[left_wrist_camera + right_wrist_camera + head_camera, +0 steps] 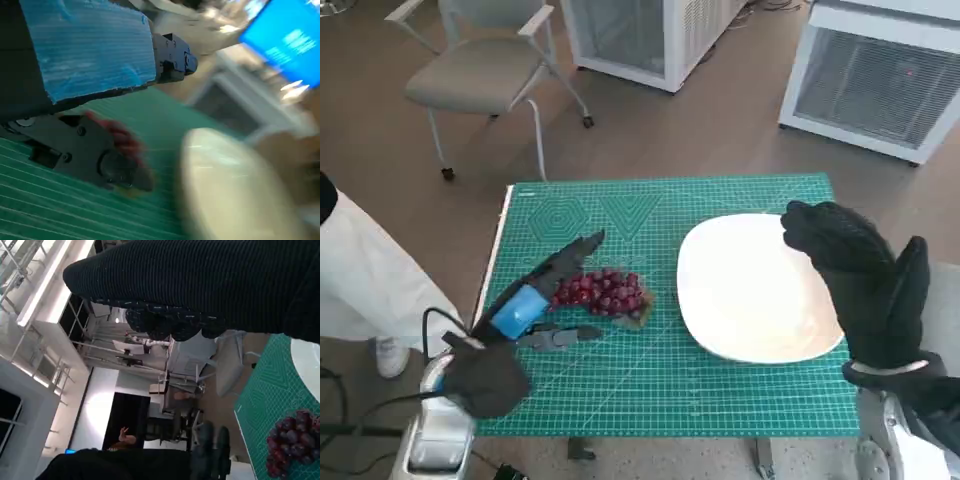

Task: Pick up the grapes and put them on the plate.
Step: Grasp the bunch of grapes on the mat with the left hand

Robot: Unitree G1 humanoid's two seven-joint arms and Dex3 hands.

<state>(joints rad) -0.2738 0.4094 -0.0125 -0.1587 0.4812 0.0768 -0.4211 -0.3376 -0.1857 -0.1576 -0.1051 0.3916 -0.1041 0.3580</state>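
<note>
Bunch of dark red grapes (pixel 601 291) lies on green cutting mat (pixel 720 400), just left of white rounded plate (pixel 750 290). Black left hand w/ blue tape (pixel 535 300) has fingers spread above bunch, not touching it, not closed. Gloved right hand (pixel 860 270) hovers over plate's right edge, fingers loose, holding nothing.

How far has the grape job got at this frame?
Done: nothing delivered; the white plate holds no fruit. In hand: the left hand hovers above the grapes on the green mat, fingers spread, no grip yet. Left: grasp, lift, carry, and set down. The right hand hovers over the plate's edge.
</note>
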